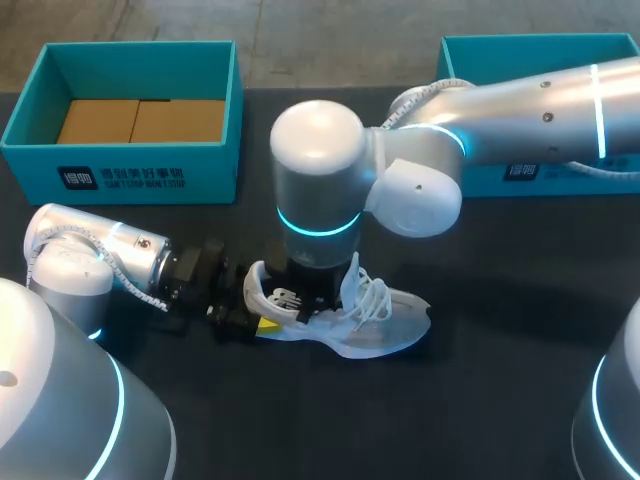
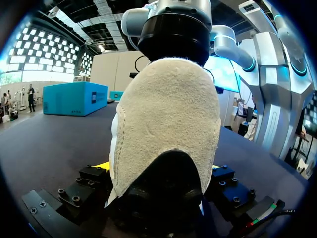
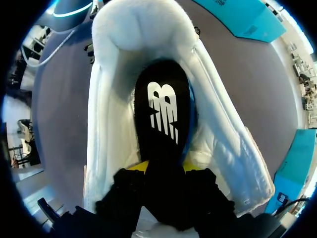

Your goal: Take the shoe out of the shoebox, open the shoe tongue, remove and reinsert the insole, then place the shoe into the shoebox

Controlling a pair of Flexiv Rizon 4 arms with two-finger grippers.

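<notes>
A white shoe (image 1: 375, 320) lies on the black table, toe to the right, laces loose. My left gripper (image 1: 250, 318) sits low at its heel. In the left wrist view the pale heel (image 2: 168, 129) fills the gap of that gripper (image 2: 158, 171), which stands open wide with a finger close on each side. My right arm comes over from the right, and its gripper (image 1: 305, 295) points down into the shoe's mouth. In the right wrist view this gripper (image 3: 167, 171) is shut on the black insole (image 3: 163, 114), which runs back to the heel inside the white shoe (image 3: 114, 124).
A teal shoebox (image 1: 120, 170) stands open at the back left with a brown cardboard floor. A second teal box (image 1: 480, 60) is at the back right, partly hidden by my right arm. Bare black table lies in front of the shoe.
</notes>
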